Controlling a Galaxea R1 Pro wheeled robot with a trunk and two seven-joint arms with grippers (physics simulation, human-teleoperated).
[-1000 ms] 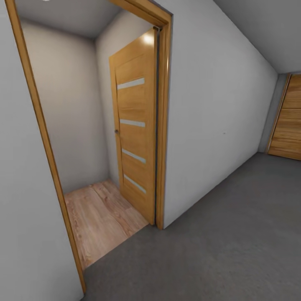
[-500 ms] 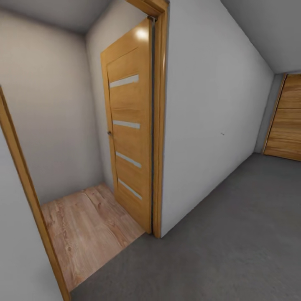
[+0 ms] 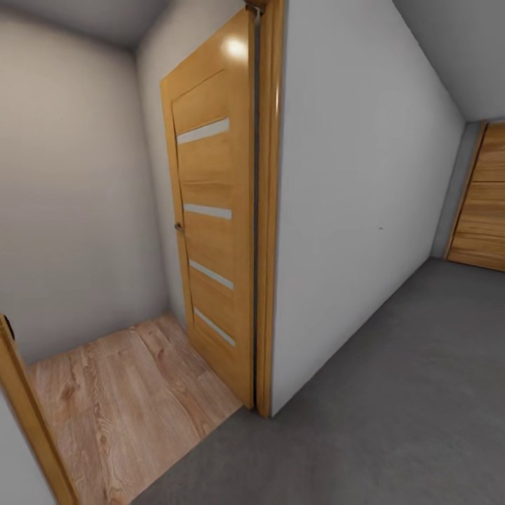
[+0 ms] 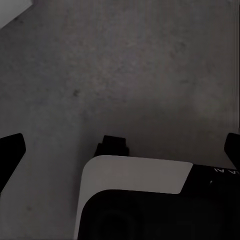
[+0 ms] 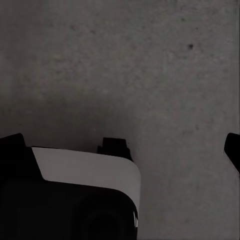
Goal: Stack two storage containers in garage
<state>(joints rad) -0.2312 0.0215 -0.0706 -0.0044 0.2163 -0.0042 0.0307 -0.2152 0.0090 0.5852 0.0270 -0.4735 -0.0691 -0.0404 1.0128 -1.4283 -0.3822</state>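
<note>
The left part of the head view has slid leftward since the earlier pictures — the left door jamb now sits low in the corner and the doorway spreads wider, which reads as the camera turning or rolling toward it, not as anything in the scene moving.

Nearest, both wrist views look down on the floor, dark grey and speckled. The left gripper has its jaws spread wide, dark tips at opposite edges of the picture with bare concrete between them; the right gripper stands the same way, holding nothing. The arms seem carried low and idle because the robot is driving, not handling.

Beyond, the concrete meets a strip of light wood plank floor past the threshold. The open door is swung back flat by the wall, leaving the passage free — likely the way toward the living room. Farther right, a second wooden door is cut off by the picture's edge.

The two storage containers are not to be seen here; what lies through the doorway is hidden behind a pale wall.
</note>
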